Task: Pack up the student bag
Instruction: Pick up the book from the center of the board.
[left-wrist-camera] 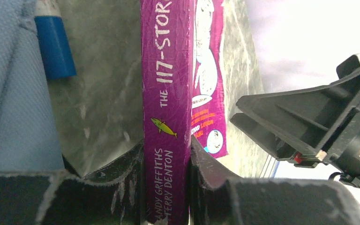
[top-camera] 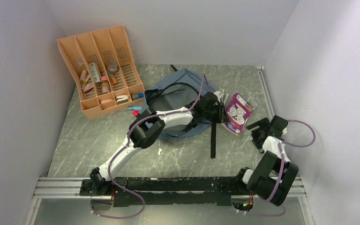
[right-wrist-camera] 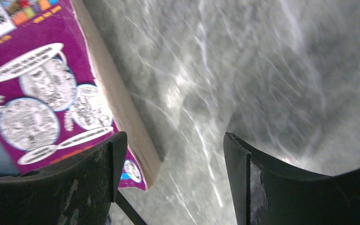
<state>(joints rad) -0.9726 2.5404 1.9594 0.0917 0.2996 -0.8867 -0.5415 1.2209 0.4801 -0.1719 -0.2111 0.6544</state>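
Observation:
The student bag point(top-camera: 180, 89), a soft grey-blue backpack, lies flat at the middle back of the table; its fabric point(left-wrist-camera: 9, 93) fills the left edge of the left wrist view. A purple book point(top-camera: 238, 112) rests just right of it, tilted. My left gripper point(top-camera: 221, 112) is shut on the book's spine point(left-wrist-camera: 166, 70), one finger on each cover point(left-wrist-camera: 166, 147). My right gripper point(top-camera: 257, 127) stands open right of the book, nothing between its fingers point(right-wrist-camera: 174, 140); the book's page edge point(right-wrist-camera: 122, 108) lies beside its left finger.
An orange file organiser point(top-camera: 103, 70) with several small items stands at the back left. A blue-capped marker point(left-wrist-camera: 54, 47) lies by the bag. A black strap point(top-camera: 213, 138) trails toward me. Walls close in on both sides.

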